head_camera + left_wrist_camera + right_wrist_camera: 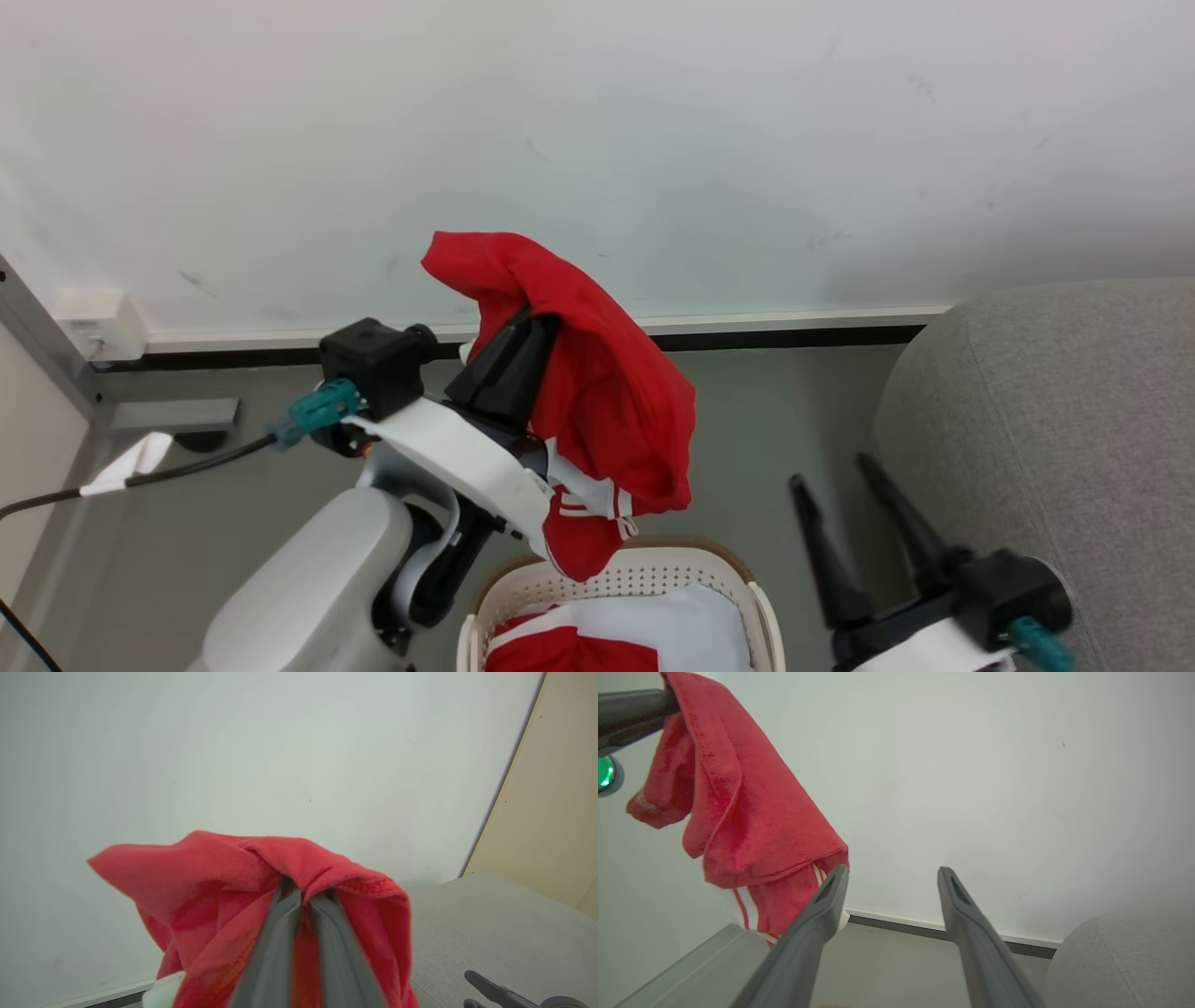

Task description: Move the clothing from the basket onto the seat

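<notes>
My left gripper [303,893] is shut on a bright red garment [607,392] and holds it up in the air above the basket [719,560]. The fabric drapes over the fingertips and hides them; a white-striped part hangs lowest, just over the tan rim. More red and white clothing [569,649] lies inside the basket. My right gripper [831,471] stands open and empty at the lower right, beside the light grey seat [1046,420]. In the right wrist view the hanging garment [738,812] is to the left of the open fingers [833,891].
A white wall with a dark baseboard [794,336] runs behind the grey floor. A white socket box [98,322] and a grey frame post [47,336] are at the far left, with a black cable [187,462]. A tan panel [551,812] rises behind the seat.
</notes>
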Robot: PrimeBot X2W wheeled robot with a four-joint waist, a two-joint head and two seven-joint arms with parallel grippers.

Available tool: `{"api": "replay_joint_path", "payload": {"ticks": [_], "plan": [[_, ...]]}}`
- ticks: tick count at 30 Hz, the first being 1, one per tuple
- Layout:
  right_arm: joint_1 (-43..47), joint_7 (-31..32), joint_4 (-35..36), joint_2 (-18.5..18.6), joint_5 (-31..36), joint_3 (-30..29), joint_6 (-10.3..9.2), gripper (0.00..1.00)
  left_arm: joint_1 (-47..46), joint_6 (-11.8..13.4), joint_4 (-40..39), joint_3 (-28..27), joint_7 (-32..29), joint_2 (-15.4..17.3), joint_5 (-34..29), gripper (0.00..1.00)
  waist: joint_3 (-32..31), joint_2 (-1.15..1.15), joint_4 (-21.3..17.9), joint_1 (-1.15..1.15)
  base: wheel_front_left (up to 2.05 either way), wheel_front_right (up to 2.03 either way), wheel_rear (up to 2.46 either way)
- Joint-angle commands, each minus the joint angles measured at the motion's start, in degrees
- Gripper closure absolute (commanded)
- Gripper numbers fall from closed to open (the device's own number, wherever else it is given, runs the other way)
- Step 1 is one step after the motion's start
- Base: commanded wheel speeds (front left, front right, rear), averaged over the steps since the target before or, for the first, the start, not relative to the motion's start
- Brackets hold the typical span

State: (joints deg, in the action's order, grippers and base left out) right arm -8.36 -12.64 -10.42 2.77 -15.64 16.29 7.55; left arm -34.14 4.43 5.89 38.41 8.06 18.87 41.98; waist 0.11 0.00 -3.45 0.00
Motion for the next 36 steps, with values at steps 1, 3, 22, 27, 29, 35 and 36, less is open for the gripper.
{"api": "replay_joint_path", "payload": {"ticks": [1, 3, 22, 27, 29, 35, 36], "plan": [[-0.84, 0.25, -0.36, 0.09, 1.28, 1.12, -0.12, 0.00, 0.18, -0.04, -0.06, 0.04, -0.18, 0.35, 0.77, 1.00, 0.05, 0.00, 0.17, 0.00, 0.00, 0.00, 0.00], [-1.15, 0.76, -1.18, 0.12, 2.63, 3.79, -0.12, 0.00, -0.03, -0.19, 0.22, 0.30, -0.37, 0.10, 0.79, 1.00, 0.08, 0.00, 0.62, 0.00, 0.00, 0.00, 0.00], [-9.53, 2.84, -12.79, 0.74, 4.80, 14.32, -0.12, 0.00, 0.57, -3.39, 3.32, 8.33, -2.32, -5.57, -0.77, 1.00, -1.53, 0.00, 8.20, 0.00, 0.00, 0.00, 0.00], [-12.39, 2.04, -19.00, 0.39, 6.45, 14.11, -0.12, 0.00, 0.61, -4.60, 3.83, 11.45, -3.42, -7.77, -1.02, 1.00, -2.53, 0.00, 11.04, 0.00, 0.00, 0.00, 0.00], [-13.25, 1.27, -21.23, 0.27, 6.71, 13.81, -0.12, 0.00, 0.87, -4.95, 3.99, 12.48, -3.77, -8.55, -0.87, 1.00, -2.98, 0.00, 12.04, 0.00, 0.00, 0.00, 0.00], [-14.85, -0.89, -25.32, 0.06, 5.75, 13.56, -0.12, 0.81, 1.70, -5.14, 4.54, 13.82, -4.08, -9.62, -0.20, 1.00, -3.66, 0.00, 13.74, 0.00, 0.00, 0.00, 0.00], [-15.01, -1.24, -25.39, 0.04, 5.13, 13.93, -0.12, 1.00, 1.77, -5.00, 4.69, 13.77, -3.99, -9.58, -0.14, 1.00, -3.70, 0.00, 13.88, 0.00, 0.00, 0.00, 0.00]]}}
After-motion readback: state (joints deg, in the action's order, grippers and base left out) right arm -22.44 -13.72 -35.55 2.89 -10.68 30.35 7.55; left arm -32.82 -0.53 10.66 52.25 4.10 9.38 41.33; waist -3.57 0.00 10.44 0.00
